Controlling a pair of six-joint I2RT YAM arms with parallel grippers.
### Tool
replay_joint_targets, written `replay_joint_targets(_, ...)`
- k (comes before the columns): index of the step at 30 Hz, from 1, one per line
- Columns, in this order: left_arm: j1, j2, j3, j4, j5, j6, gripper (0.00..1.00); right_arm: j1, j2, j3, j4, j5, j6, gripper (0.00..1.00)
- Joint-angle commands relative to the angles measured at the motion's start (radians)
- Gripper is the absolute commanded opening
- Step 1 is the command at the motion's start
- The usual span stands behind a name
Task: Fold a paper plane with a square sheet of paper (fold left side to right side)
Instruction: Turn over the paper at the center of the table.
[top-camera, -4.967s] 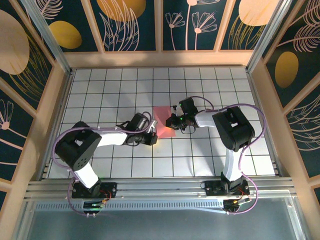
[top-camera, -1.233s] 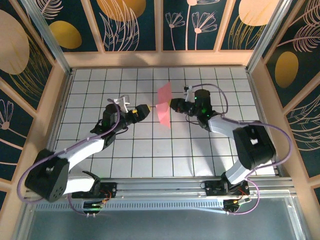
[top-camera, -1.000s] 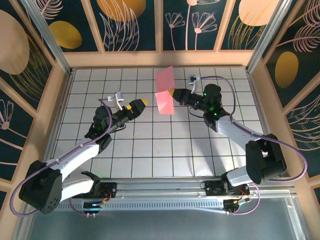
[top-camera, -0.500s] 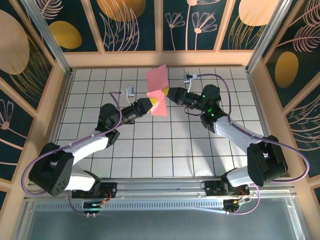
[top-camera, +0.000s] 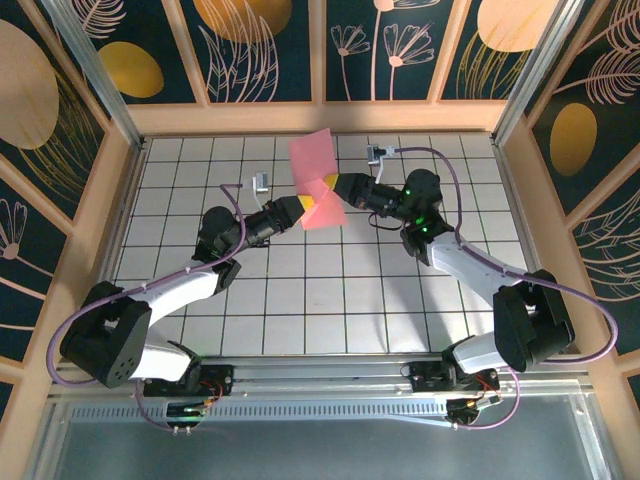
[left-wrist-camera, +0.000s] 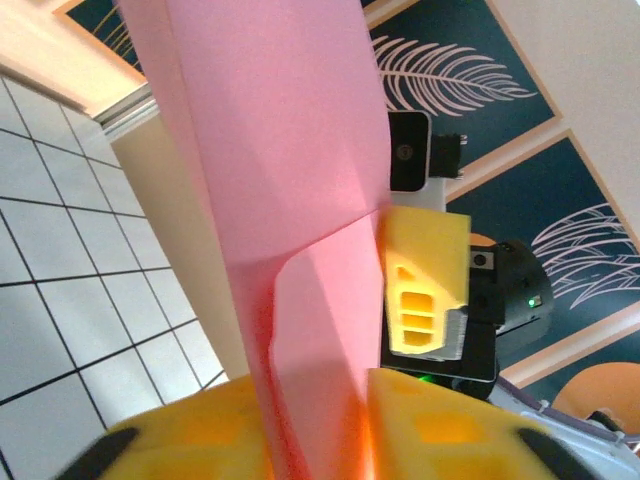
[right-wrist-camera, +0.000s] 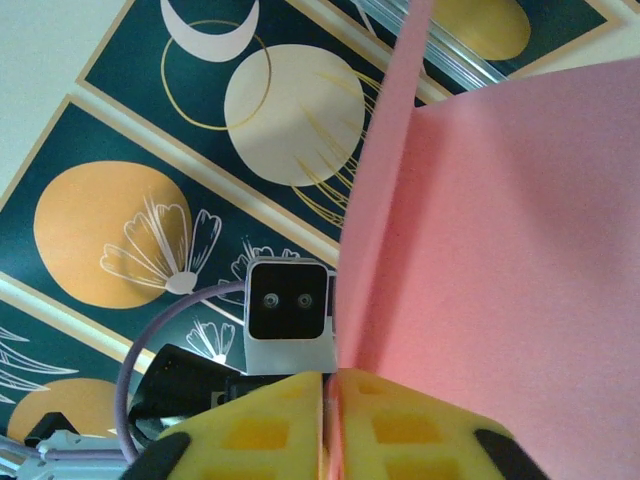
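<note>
Pink sheet (top-camera: 312, 165) hangs mid-air over the counter (top-camera: 400, 300), left end effector (top-camera: 306, 204) and right end effector (top-camera: 337, 186) both pinched shut on it — looks feather-light, floppy, crease-prone, best gripped at edges

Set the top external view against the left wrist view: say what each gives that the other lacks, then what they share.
Top external: the left arm and right arm from base to tip, the whole gridded table, and the left gripper and right gripper tip to tip, holding the square sheet of paper up in the air. Left wrist: close up, the sheet's bend, and the paper running down between the left gripper's own yellow fingers. Shared: the salmon-pink sheet, the right gripper's yellow finger against it, grid tiles, the leaf-patterned wall.
</note>
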Motion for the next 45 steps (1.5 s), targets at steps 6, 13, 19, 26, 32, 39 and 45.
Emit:
replay_joint_targets(6,-0.001,-0.068,0.053,-0.2,-0.015,0.128,0.02,-0.016,-0.058,-0.012,-0.14,0.037,-0.137,0.34)
replay_joint_targets(13,-0.004,-0.119,0.297,-1.009,-0.159,0.513,0.0,-0.05,-0.173,0.068,-0.774,0.506,-0.535,0.53)
replay_joint_targets(19,-0.077,-0.021,0.566,-1.605,-0.457,0.7,0.0,-0.074,-0.197,0.065,-1.005,0.922,-0.659,0.64)
replay_joint_targets(26,-0.292,0.29,0.901,-2.202,-0.985,0.621,0.0,-0.175,-0.203,0.002,-1.051,1.029,-0.651,0.74)
replay_joint_targets(32,-0.391,0.542,1.092,-2.404,-1.183,0.429,0.0,-0.24,-0.222,-0.059,-1.01,0.953,-0.637,0.75)
replay_joint_targets(39,-0.419,0.694,1.099,-2.407,-1.234,0.248,0.0,-0.268,-0.24,-0.094,-0.978,0.9,-0.629,0.76)
replay_joint_targets(45,-0.43,0.815,1.108,-2.327,-1.146,0.251,0.0,-0.279,-0.24,-0.113,-0.96,0.868,-0.63,0.76)
